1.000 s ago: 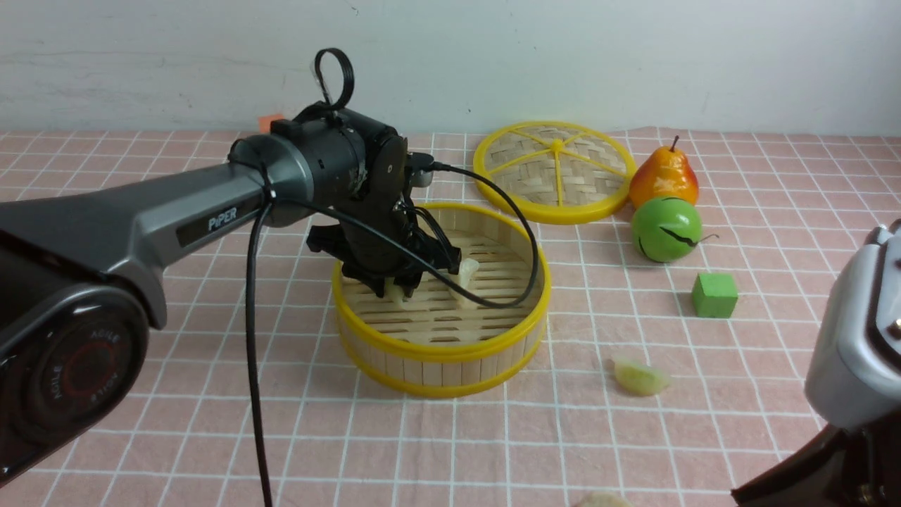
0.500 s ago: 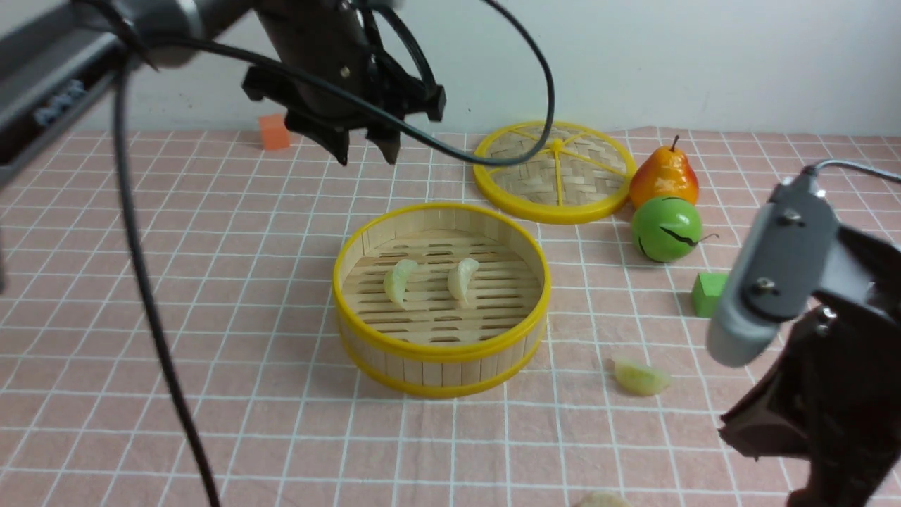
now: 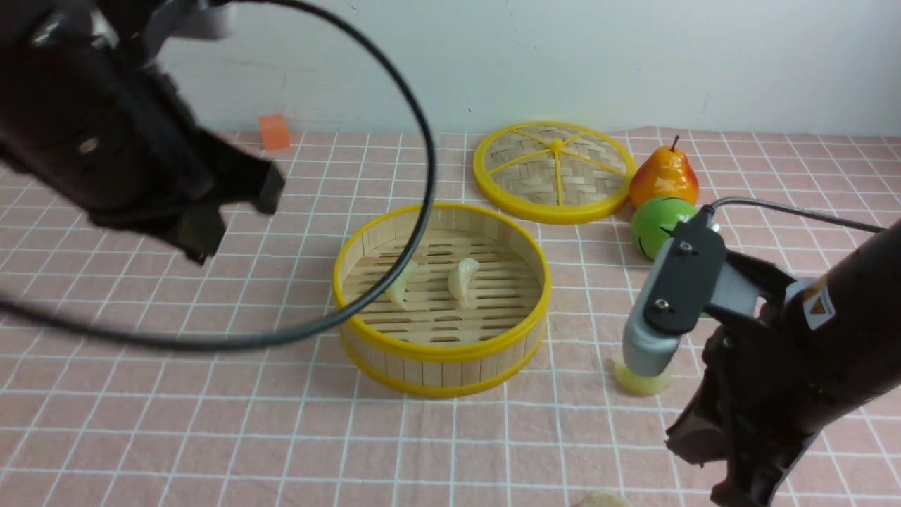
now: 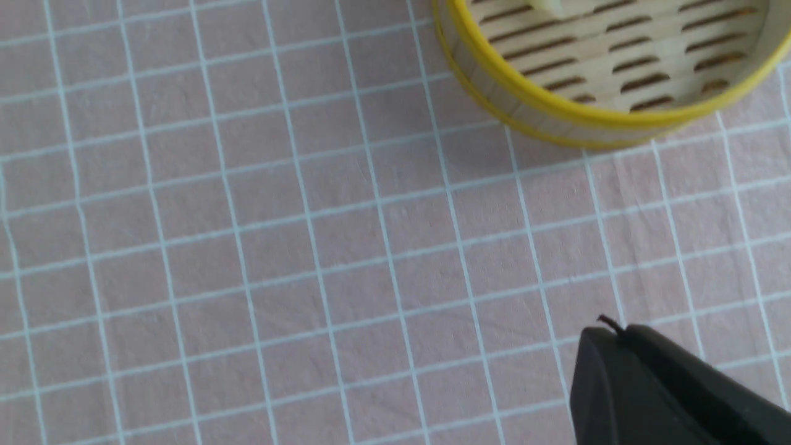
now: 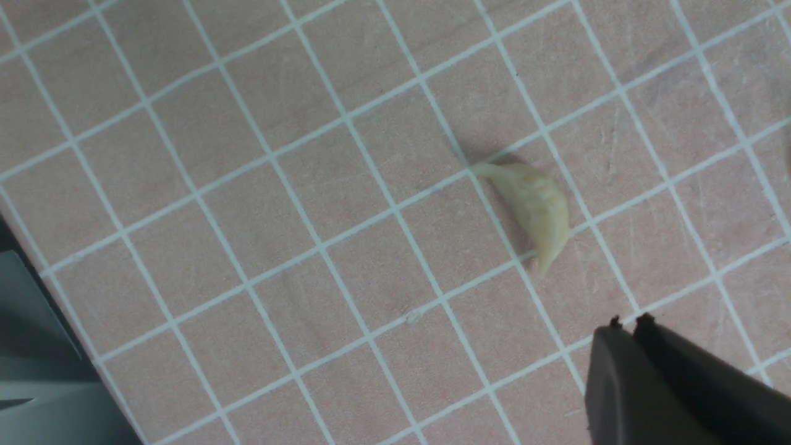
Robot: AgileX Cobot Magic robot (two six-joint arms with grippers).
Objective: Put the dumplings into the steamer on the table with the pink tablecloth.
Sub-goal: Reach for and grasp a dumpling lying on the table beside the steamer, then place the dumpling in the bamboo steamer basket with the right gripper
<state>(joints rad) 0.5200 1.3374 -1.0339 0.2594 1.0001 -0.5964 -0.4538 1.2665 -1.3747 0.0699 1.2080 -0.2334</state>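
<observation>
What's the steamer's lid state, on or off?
Off. The lid lies on the pink tablecloth beyond the steamer, whose open top shows two dumplings on its slatted floor.

I am looking down on the pink tablecloth (image 4: 247,247), which is filling most of the left wrist view with its white grid lines. The steamer (image 4: 556,117) is showing only in part, its yellow rim and slatted floor cut off at the frame's edge, and a pale sliver of a dumpling (image 4: 559,6) is lying inside it. The dark jaws are pressing together with nothing between them, hanging over the cloth well apart from the steamer.
</observation>
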